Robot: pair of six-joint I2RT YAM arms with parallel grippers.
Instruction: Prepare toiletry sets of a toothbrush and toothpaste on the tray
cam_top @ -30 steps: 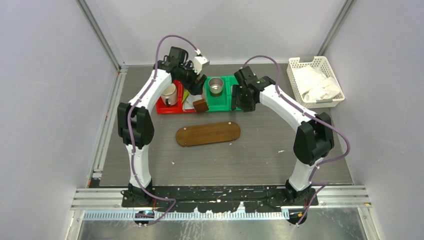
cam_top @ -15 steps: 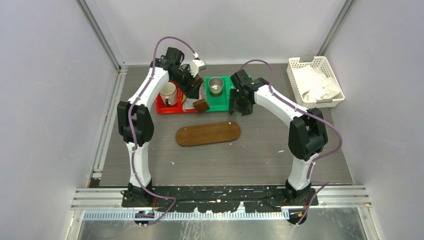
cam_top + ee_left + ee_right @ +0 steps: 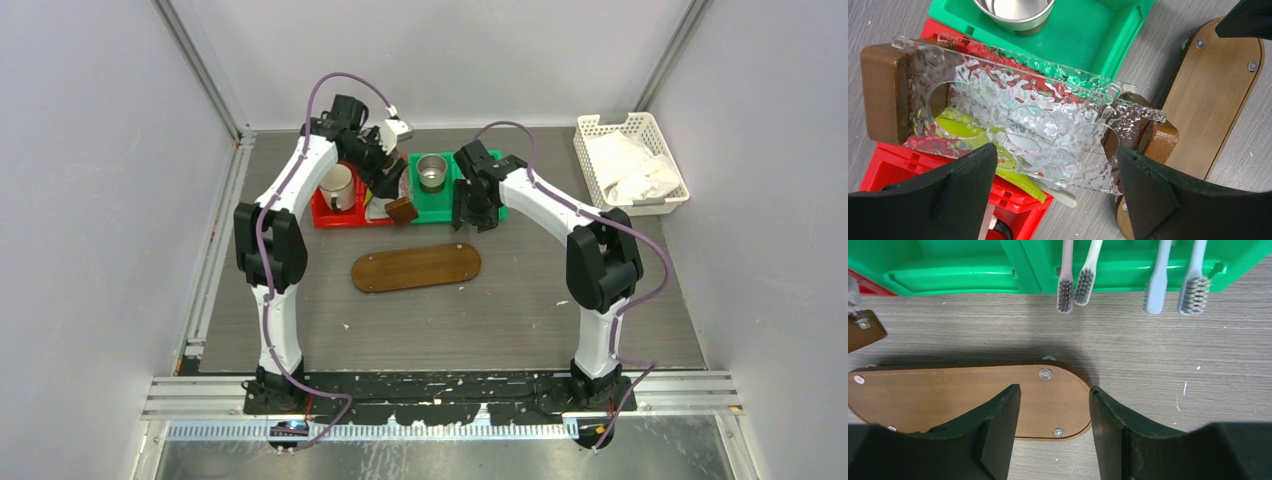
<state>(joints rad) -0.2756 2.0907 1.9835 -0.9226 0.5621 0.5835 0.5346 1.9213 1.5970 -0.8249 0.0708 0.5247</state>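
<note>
**Left jaws.** You see the left jaws standing wide apart with nothing clamped between them. They hang over a clear, dimpled holder [image 3: 1038, 125] that has three round holes and a brown wooden block at each end. The holder is longer than the gap between the fingers. You cannot tell whether either finger touches it. It lies across the red tray [image 3: 898, 167] from its far edge to its near edge, beside the green tray [image 3: 1083, 35].

**Yellow-green tube.** Look through the clear holder in the left wrist view. The yellow-green tube [image 3: 960, 129] lies beneath it, at the near side of the red tray.

**Right jaws.** The right jaws are apart and empty. They hover above the right end of the wooden tray [image 3: 923, 390], which lies flat on the counter [image 3: 500, 310].

**Toothbrushes.** In the right wrist view you find four toothbrushes [image 3: 1084, 285] in the green tray. Their bristle heads jut over its near rim, pointing toward the wooden tray but apart from it. Two lie close together and two lie further right.

**Other items.** A metal cup [image 3: 1013, 12] stands in the green tray. A white mug [image 3: 337, 187] stands in the red tray. A white basket [image 3: 600, 125] holding white material sits at the far right corner of the counter.
</note>
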